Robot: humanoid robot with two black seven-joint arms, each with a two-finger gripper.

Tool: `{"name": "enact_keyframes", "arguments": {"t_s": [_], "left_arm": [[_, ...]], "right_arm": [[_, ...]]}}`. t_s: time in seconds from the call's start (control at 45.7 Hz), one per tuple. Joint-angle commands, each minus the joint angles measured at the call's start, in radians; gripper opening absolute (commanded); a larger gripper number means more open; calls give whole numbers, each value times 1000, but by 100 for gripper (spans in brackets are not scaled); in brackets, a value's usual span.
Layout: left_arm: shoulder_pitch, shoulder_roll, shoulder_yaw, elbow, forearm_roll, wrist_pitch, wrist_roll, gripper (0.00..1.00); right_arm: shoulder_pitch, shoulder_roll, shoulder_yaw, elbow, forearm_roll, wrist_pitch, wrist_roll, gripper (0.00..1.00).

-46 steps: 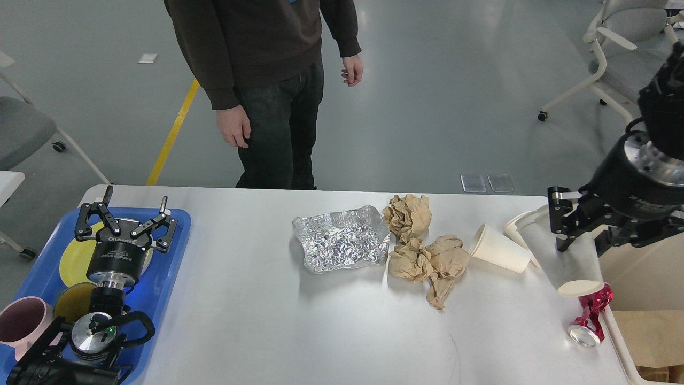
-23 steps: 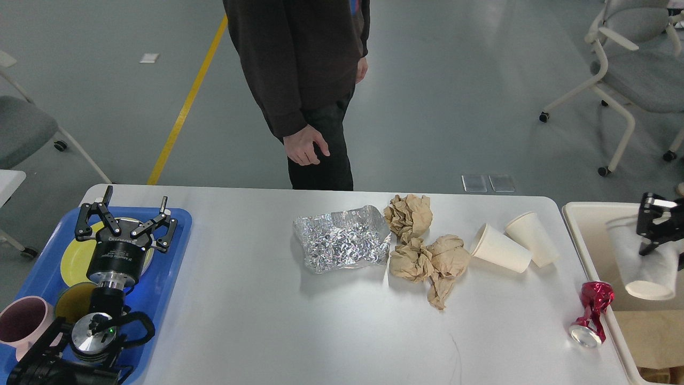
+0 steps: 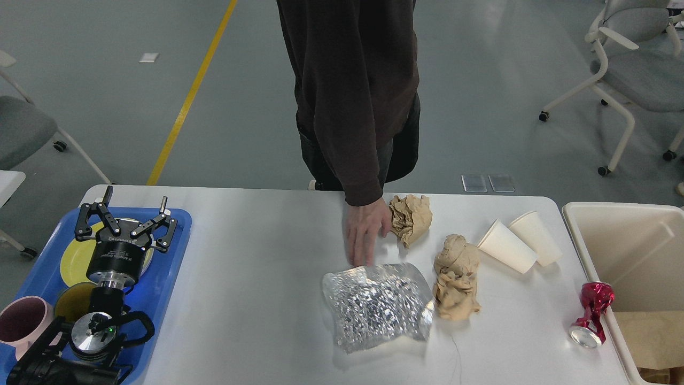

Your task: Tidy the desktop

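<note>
The white desktop (image 3: 246,299) fills the lower view. On it lie a crumpled foil sheet (image 3: 377,306), three crumpled brown paper wads (image 3: 409,217) (image 3: 455,278), two tipped white paper cups (image 3: 507,247) (image 3: 536,238) and a crushed red can (image 3: 592,314). My left gripper (image 3: 128,211) hovers open and empty over the blue tray (image 3: 160,289) at the left. My right gripper is out of view.
A person in dark clothes stands at the far edge, hand (image 3: 364,234) on the table touching the foil. The tray holds a yellow plate (image 3: 72,259), a small bowl and a pink mug (image 3: 21,321). A cream bin (image 3: 636,267) stands at the right. Chairs flank the table.
My right gripper with its paper cup has left the view. The person stepped right and pushed the foil and a paper wad nearer me. The left arm stayed still.
</note>
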Motion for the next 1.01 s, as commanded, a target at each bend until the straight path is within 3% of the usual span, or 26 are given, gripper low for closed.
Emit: {"name": "enact_keyframes", "arguments": {"t_s": [0.0, 0.197, 0.394, 0.416, 0.459, 0.481, 0.59, 0.984], "left_arm": [[0, 0, 0, 0, 0, 0, 0, 96], [0, 1, 0, 0, 0, -1, 0, 96], [0, -1, 0, 0, 0, 0, 0, 96], [0, -1, 0, 0, 0, 0, 0, 96], [0, -1, 0, 0, 0, -1, 0, 96], [0, -1, 0, 0, 0, 0, 0, 96], [0, 1, 0, 0, 0, 0, 0, 96], [0, 1, 0, 0, 0, 0, 0, 96]], "right_arm": [[-242, 72, 148, -151, 1, -98, 0, 0], [-534, 211, 340, -430, 1, -104, 0, 0], [-577, 253, 371, -467, 1, -122, 0, 0], [-577, 253, 371, -467, 1, -125, 0, 13], [-575, 251, 373, -469, 1, -136, 0, 55], [-575, 253, 374, -469, 1, -147, 0, 70], [-572, 254, 391, -460, 2, -178, 0, 100], [-562, 242, 405, -437, 4, -164, -1, 100]]}}
